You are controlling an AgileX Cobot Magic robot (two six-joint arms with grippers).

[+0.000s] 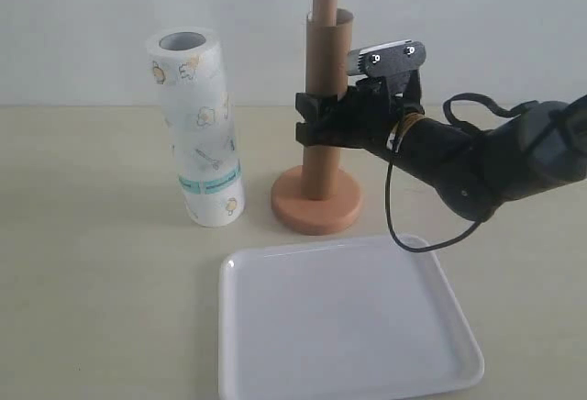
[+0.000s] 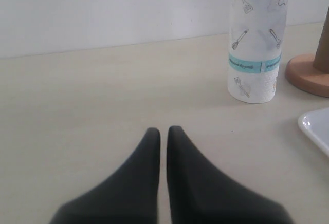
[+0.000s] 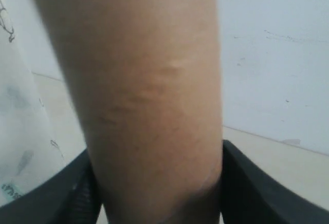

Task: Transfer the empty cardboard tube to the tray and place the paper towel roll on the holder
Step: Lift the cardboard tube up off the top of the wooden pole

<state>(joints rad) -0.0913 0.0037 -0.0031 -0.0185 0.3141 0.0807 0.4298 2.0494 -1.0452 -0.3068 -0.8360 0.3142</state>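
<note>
The empty cardboard tube [image 1: 328,51] stands upright over the dowel of the wooden holder [image 1: 316,209], whose rounded top pokes out above it. My right gripper [image 1: 301,117] is shut on the tube at mid height. In the right wrist view the tube [image 3: 144,90] fills the space between the black fingers [image 3: 252,188]. The paper towel roll [image 1: 197,129] stands on end to the left of the holder. In front lies the white tray [image 1: 339,327], with nothing on it. My left gripper [image 2: 163,131] is shut on nothing, well above the table and away from the roll [image 2: 257,44].
The holder base [image 2: 308,75] and a tray corner [image 2: 316,126] show at the edge of the left wrist view. A black cable [image 1: 404,235] hangs from the right arm above the tray's far edge. A pale wall runs behind the table.
</note>
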